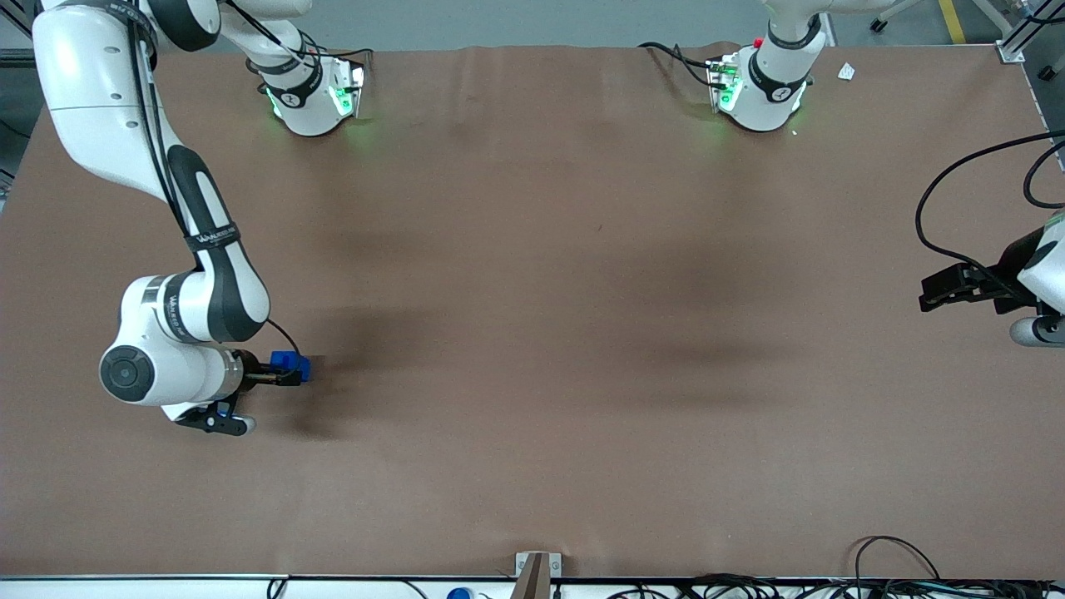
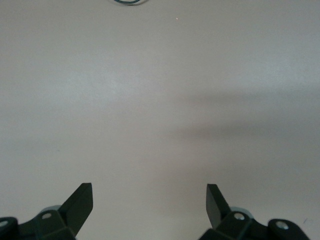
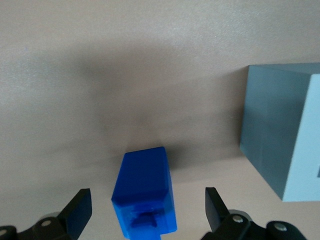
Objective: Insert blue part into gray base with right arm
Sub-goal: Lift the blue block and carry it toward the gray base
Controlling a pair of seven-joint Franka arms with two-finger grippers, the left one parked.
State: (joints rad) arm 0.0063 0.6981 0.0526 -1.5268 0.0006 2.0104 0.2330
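The blue part lies on the brown table with its stub face toward the wrist camera. My right arm's gripper is open and low over the table. One finger stands on each side of the blue part with a gap at both sides, touching neither. In the front view the blue part shows at the gripper, toward the working arm's end of the table. The gray base stands on the table close beside the blue part, its lighter top face partly in view. It does not show in the front view.
The right arm reaches over the table from its base. The parked arm's gripper hangs at the other end. Cables and a small bracket lie along the table edge nearest the front camera.
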